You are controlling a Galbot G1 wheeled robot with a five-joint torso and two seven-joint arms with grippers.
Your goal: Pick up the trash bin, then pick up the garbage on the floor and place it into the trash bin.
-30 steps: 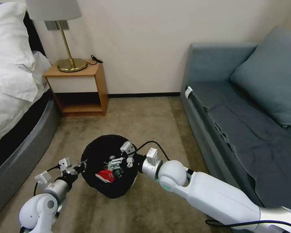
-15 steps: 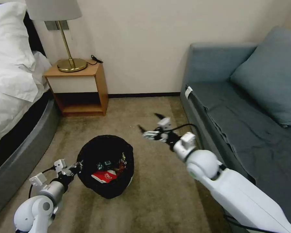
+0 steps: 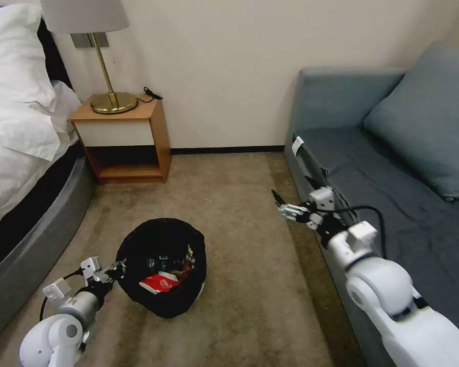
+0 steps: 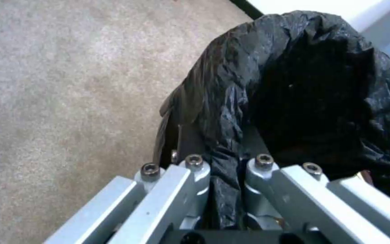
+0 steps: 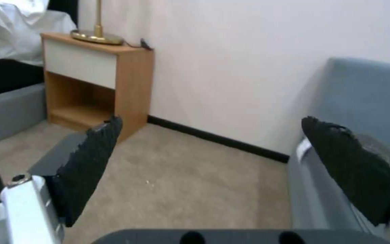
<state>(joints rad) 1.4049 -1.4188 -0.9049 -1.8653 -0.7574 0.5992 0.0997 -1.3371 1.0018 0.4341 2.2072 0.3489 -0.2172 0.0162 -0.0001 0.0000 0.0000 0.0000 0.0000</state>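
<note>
The trash bin, round with a black bag liner, sits low on the carpet at lower left. Inside it lie pieces of garbage: a red snack packet and darker wrappers. My left gripper is shut on the bin's rim; in the left wrist view the black liner is pinched between its fingers. My right gripper hangs open and empty in the air near the sofa's front edge, well to the right of the bin. Its two black pads stand wide apart in the right wrist view.
A grey sofa with a cushion runs along the right. A wooden nightstand with a brass lamp stands against the back wall, and a bed lies on the left. Beige carpet lies between them.
My right gripper lifted out of the bin and swung right toward the sofa. The bin and left gripper shifted slightly down and left.
</note>
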